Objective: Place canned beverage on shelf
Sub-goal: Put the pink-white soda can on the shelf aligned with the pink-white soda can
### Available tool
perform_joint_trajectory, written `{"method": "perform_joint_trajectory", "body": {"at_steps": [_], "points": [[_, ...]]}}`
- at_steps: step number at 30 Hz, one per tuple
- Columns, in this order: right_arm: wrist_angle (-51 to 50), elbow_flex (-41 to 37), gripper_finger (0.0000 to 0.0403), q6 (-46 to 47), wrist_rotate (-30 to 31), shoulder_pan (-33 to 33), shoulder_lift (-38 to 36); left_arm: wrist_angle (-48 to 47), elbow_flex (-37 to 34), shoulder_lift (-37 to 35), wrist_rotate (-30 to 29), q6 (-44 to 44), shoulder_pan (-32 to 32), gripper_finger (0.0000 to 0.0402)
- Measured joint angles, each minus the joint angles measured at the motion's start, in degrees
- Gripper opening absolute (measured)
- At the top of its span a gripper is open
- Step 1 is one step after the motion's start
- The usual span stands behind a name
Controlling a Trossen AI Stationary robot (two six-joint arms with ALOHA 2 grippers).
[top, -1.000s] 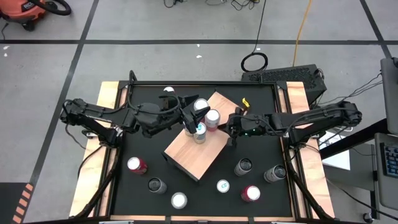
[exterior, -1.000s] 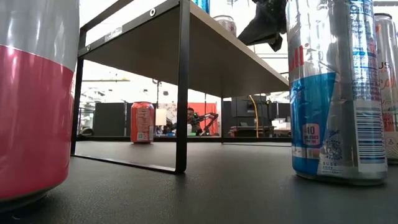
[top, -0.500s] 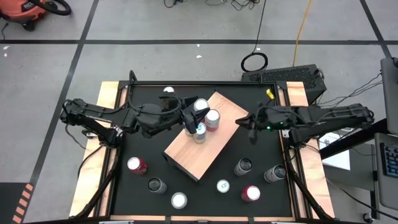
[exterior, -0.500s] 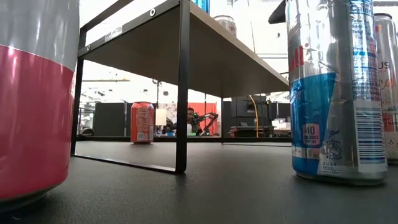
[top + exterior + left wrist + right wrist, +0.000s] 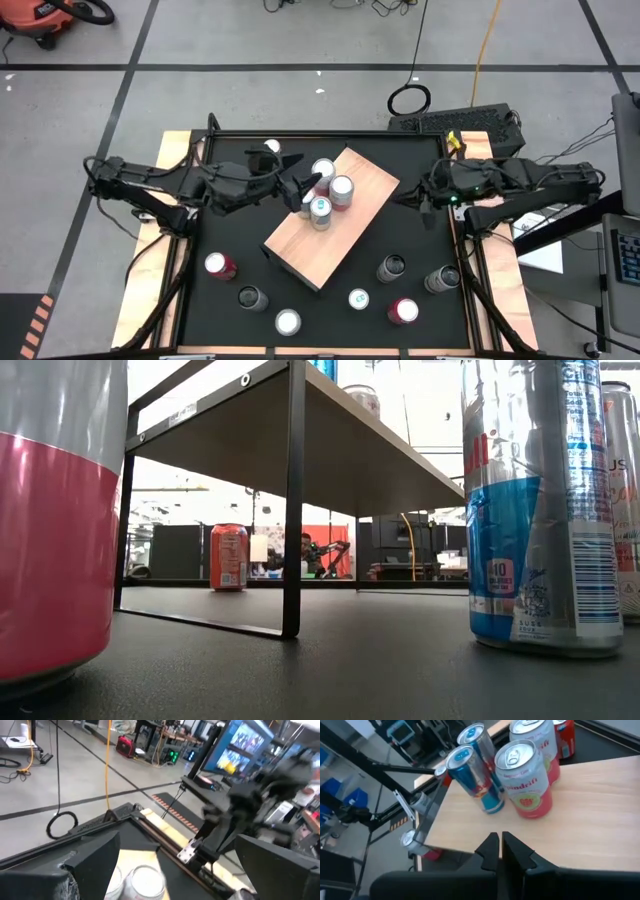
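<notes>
High view, straight down: the shelf point(image 5: 331, 215), a tan wooden board, lies diagonally at the middle of the black counter point(image 5: 420, 245). Four cans stand on its end toward 11 o'clock: a white-topped can point(image 5: 323, 170), a pink-and-white can point(image 5: 342, 188) just beside it, and two slim blue cans point(image 5: 320, 209) toward 6 o'clock of these. The left tool point(image 5: 305, 187) hovers at that cluster from 9 o'clock, fingers spread wide and gripping nothing. The right tool point(image 5: 424, 199) sits off the shelf toward 3 o'clock, near the counter's edge, fingers shut and empty.

Progress, as judged: four cans are shelved, and the left tool appears to have just let go. Eight cans remain on the counter, seven toward 6 o'clock of the shelf, among them a red can point(image 5: 220, 265), a dark can point(image 5: 391, 267) and a white-lidded can point(image 5: 288, 321), plus one white top point(image 5: 271, 146) near 12 o'clock. The task stays unfinished if all are meant.

Limits: the left arm covers part of the white-topped can, so contact between finger and can cannot be settled. Low view shows mainly the shelf's underside point(image 5: 330, 450) and can sides. Left wrist view is blurred.
</notes>
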Motion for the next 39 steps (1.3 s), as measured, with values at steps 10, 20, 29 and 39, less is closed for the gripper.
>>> {"method": "perform_joint_trajectory", "body": {"at_steps": [10, 20, 29, 39], "points": [[-21.83, 22.4, 0.0, 5.34, -4.91, 1.57, 10.2, -6.71, 0.02, -3.36, 0.72, -0.2, 0.32, 0.0396], [-32.63, 26.14, 0.0, 4.82, -10.56, 1.96, 14.13, -14.65, -0.05, -4.86, 5.14, -8.1, -3.5, 0.0396], [-37.31, 26.14, 0.0, 3.17, -10.55, 2.2, 13.71, -15.07, -0.03, -7.2, 3.89, -15.63, -8.84, 0.0396], [-37.85, 26.14, 0.0, -2.23, -15.85, 4.48, 13.69, -17.38, -0.03, -6.07, 1.6, -22.87, -14.52, 0.0396]]}}
